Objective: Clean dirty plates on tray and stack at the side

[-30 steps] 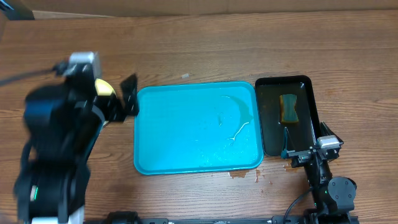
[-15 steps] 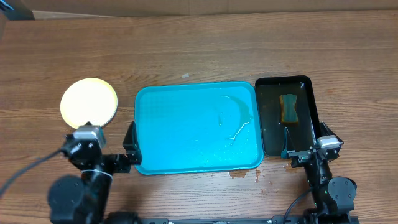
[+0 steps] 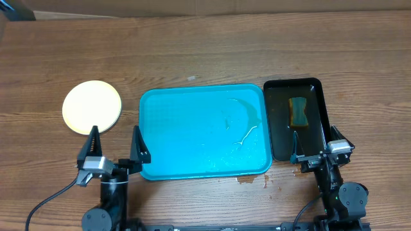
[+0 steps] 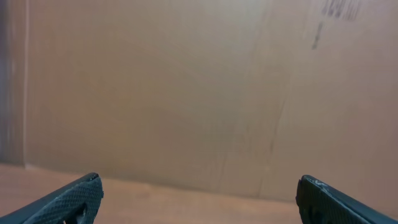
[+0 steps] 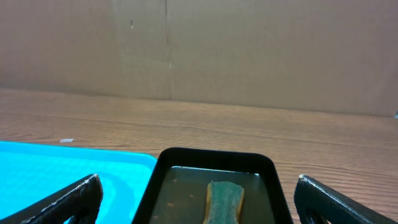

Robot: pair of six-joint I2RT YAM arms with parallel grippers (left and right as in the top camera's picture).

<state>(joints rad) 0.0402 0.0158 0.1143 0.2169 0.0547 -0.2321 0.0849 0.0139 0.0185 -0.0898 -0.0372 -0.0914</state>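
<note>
A pale yellow plate point(image 3: 92, 107) lies on the wooden table to the left of the turquoise tray point(image 3: 192, 131). Nothing lies in the tray except a wet film with streaks near its right side. My left gripper point(image 3: 114, 145) hovers open at the near edge, between the plate and the tray's front left corner, holding nothing. In the left wrist view the left gripper point(image 4: 199, 200) faces only bare table and a cardboard wall. My right gripper point(image 3: 314, 146) stands open just in front of the black tray. In its own view the right gripper point(image 5: 202, 200) frames that tray, with empty jaws.
A glossy black tray point(image 3: 311, 86) sits right of the turquoise one, holding murky water and a green-and-yellow sponge point(image 3: 298, 112), also sponge point(image 5: 224, 199). A small brown spill point(image 3: 250, 179) marks the table by the turquoise tray's front right corner. A cardboard wall point(image 5: 249, 50) closes the far side.
My left arm has drawn back from over the plate to the near table edge, uncovering the plate. The right arm has not moved.
</note>
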